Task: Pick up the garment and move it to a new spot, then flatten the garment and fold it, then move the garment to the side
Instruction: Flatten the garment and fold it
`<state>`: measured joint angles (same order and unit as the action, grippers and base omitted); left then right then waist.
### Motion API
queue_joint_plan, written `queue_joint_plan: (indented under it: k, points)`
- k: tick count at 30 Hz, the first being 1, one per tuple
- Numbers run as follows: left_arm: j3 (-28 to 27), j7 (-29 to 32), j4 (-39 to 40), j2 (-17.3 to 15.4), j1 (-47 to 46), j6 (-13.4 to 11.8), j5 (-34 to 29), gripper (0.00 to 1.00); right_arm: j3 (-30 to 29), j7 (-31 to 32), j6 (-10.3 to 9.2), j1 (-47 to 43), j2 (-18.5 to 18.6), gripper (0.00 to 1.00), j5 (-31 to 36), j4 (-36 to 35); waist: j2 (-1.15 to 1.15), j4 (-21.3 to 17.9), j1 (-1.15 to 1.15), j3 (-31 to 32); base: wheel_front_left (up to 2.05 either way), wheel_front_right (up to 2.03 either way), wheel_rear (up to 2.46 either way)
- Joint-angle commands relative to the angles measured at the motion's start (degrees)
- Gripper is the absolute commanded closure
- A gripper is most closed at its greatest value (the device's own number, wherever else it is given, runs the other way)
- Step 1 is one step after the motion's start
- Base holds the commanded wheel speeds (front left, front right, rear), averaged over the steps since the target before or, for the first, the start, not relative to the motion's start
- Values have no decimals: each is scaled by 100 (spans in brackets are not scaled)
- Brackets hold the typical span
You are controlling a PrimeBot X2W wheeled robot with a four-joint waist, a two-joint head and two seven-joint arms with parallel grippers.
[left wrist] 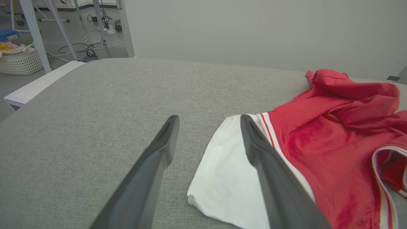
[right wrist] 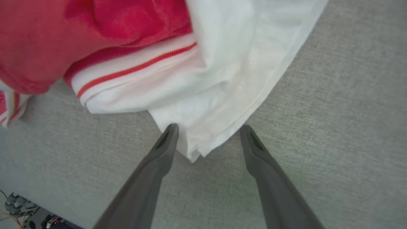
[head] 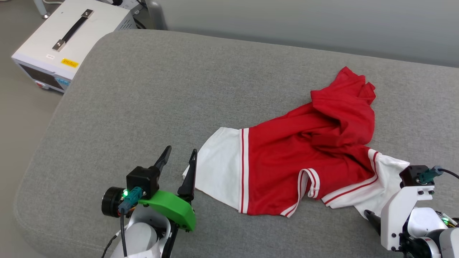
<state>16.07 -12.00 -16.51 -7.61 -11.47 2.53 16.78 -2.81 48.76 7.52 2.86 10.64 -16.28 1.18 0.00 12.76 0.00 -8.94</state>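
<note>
Both left gripper (head: 181, 149) and right gripper (right wrist: 209, 126) gape empty beside garment (head: 304, 157); wrist shows basket (left wrist: 20, 62).

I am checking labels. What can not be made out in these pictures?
- Red jersey-style T-shirt with white sleeves: head view, far end bunched; folds hide what lies beneath.
- Yellow sticker on the white box with a black handle: head view, text too small.
- White woven basket: left wrist view, cut by the left edge; contents unclear.
- Right pincer: head view, its white housing covers most of its fingers.

No readable text or numbers
</note>
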Motion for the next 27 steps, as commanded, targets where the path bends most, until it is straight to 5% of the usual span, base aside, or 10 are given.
queue_joint_plan:
  k: [1, 6, 7, 8, 10, 16, 27]
  points:
    - [-4, -50, -34, 16, -109, 12, -21, 0, -20, 54, -3, 116, -68, 0, 27, 66, 0, 146, 0, -119, 0, 0, 0]
    - [-1, -103, -109, 23, -167, 0, -3, 0, -23, 75, -3, 131, -177, 0, 76, 306, 0, 275, 0, -236, 0, 0, 0]
    - [-3, -113, -117, 22, -173, -2, 1, 0, -17, 89, -3, 120, -179, 20, 90, 357, 0, 284, 0, -247, 0, 0, 0]
    - [-4, -124, -127, 20, -178, -3, 5, 0, 16, 93, -3, 106, -161, 70, 102, 403, 0, 292, 0, -260, 0, 0, 0]
    - [-8, -142, -146, 11, -181, -7, 12, 0, 50, 45, -3, 89, -132, 100, 97, 445, 0, 285, 0, -272, 0, 0, 0]
    - [2, -165, -259, -28, -164, -18, 26, 0, 93, -162, -3, 75, 112, 100, 34, 409, 0, 119, 0, -151, 0, 0, 0]
    - [91, -177, -418, -52, -101, -16, 81, 0, -321, 456, -3, -276, 1654, 100, -573, -156, 0, -338, 0, 66, 0, 0, 0]
